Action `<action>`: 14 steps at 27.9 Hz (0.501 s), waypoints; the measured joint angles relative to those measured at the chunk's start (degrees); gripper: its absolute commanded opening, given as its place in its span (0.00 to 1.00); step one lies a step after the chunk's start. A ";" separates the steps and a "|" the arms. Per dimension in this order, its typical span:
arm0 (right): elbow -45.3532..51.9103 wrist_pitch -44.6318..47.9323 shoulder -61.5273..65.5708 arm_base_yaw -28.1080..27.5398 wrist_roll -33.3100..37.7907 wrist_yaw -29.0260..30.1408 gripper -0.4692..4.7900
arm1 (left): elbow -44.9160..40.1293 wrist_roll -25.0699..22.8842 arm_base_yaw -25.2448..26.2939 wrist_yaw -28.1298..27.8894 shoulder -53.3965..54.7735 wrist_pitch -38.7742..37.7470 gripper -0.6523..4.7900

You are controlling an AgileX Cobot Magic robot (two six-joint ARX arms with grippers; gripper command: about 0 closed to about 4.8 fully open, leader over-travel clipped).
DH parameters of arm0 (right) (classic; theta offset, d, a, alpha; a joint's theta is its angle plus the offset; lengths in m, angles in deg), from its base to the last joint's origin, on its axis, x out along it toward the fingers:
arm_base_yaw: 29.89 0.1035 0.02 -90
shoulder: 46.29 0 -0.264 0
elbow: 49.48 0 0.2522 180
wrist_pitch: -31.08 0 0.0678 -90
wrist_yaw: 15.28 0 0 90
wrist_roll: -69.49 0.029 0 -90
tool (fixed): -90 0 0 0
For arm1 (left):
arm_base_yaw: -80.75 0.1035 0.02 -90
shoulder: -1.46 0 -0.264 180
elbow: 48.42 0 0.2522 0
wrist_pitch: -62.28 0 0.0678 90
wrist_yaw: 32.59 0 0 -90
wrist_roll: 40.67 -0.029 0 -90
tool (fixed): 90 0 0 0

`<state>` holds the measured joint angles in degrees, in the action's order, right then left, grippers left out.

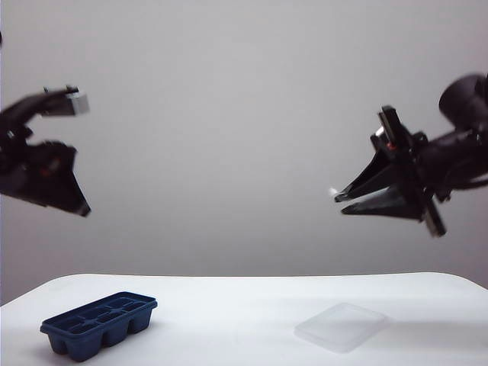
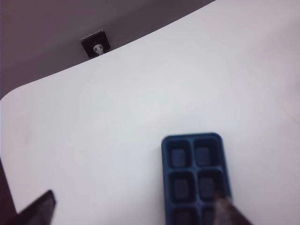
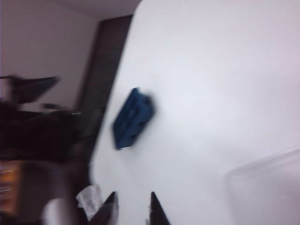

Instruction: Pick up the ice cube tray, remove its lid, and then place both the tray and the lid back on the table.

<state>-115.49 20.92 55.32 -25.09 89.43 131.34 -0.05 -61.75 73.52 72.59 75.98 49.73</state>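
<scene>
The dark blue ice cube tray (image 1: 99, 324) stands uncovered on the left of the white table (image 1: 244, 301). The clear frosted lid (image 1: 341, 326) lies flat on the table at the right, well apart from the tray. My left gripper (image 1: 82, 156) hangs high above the tray, wide open and empty. In the left wrist view the tray (image 2: 196, 176) lies below the open gripper (image 2: 134, 199). My right gripper (image 1: 339, 202) hovers high above the lid with a narrow gap between its fingers and nothing in it. The right wrist view shows the gripper (image 3: 132, 196), the tray (image 3: 132, 118) and the lid (image 3: 267, 187).
A small dark square fitting with a bolt (image 2: 96, 44) sits beyond the table's far edge. Dark blurred equipment (image 3: 37, 126) stands past the table's left edge. A plain grey wall (image 1: 244, 114) is behind the table.
</scene>
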 measured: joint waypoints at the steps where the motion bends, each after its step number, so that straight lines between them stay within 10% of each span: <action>1: 0.00 -2.29 -1.77 0.02 -1.95 -2.58 0.22 | -0.15 0.33 0.00 -0.04 -1.73 -1.36 0.90; 14: 1.73 -21.64 -24.57 0.02 -13.84 -16.35 0.07 | -0.24 8.46 0.02 -3.04 -31.43 -10.01 0.90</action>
<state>-113.76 -0.72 30.75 -25.07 75.60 114.99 -0.29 -53.29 73.54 69.55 44.55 39.72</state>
